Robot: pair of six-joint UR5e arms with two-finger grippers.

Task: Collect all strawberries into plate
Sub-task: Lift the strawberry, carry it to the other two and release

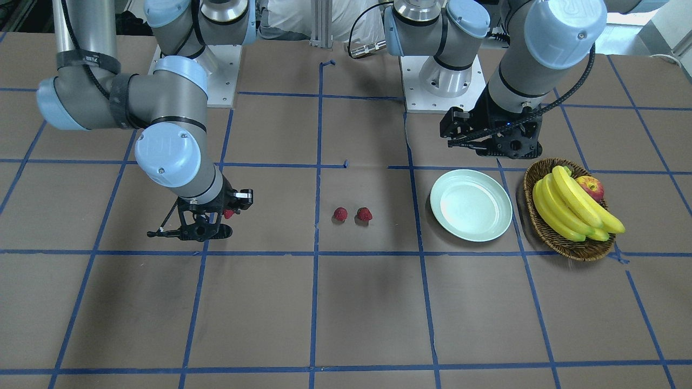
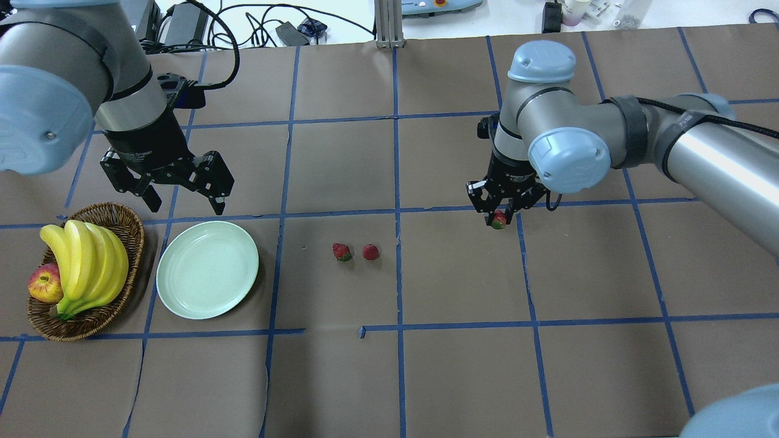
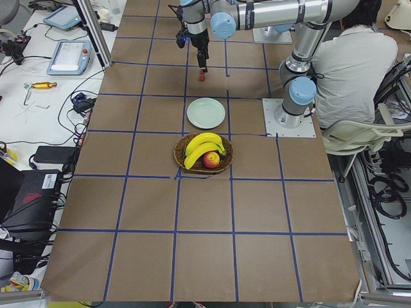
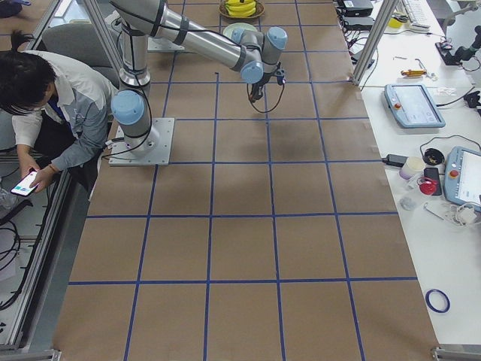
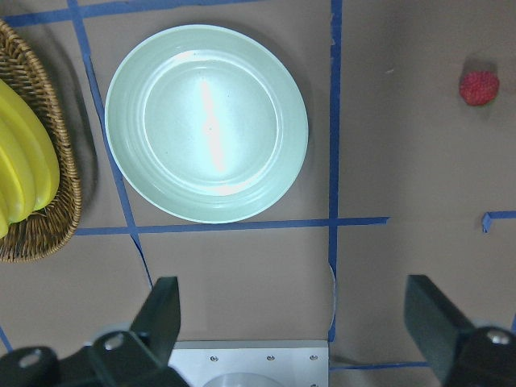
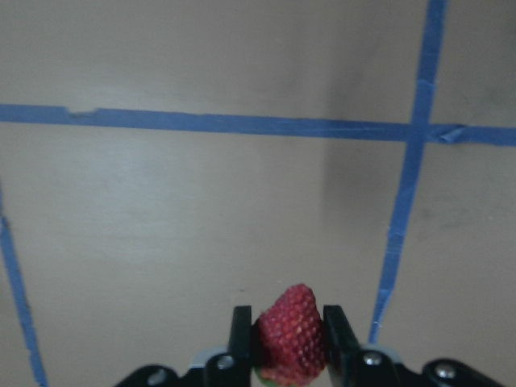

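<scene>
Strawberry handling, as I assessed it from the remote station. My right claw [image 2: 499, 214] was pinched narrow on one strawberry [image 6: 292, 332], which appeared clear of the desk [image 2: 426, 377]. In the right wrist view the fingers [image 6: 240, 337] pressed its widest flanks, with the pointed end facing away from the camera and a trace of green cap toward the palm.

In the overhead view this berry hung between 2 and 3 o'clock of the other two strawberries [image 2: 341, 251]. These lay side by side on the desk, near each other but not touching. The plate [image 2: 207, 278] sat at 9 o'clock of that pair, well apart, with nothing on it. My left claw [image 2: 185, 205] hovered spread wide and holding nothing at about 12 o'clock of the plate. A wicker basket [image 2: 131, 231] with bananas [image 2: 85, 261] and an apple [image 2: 44, 284] stood just beside the plate at its 9 o'clock.

I judged each berry very light and its bumpy skin a fair aid to grip. Whether the flesh was soft or rigid, I could not tell, so I considered a gentle squeeze prudent. The taper was the hazard: pressure nearer the tip could squirt the fruit out. The broad shoulder below the cap looked the right place to take hold. A low release over the glossy plate seemed wise, since the berry could roll.
</scene>
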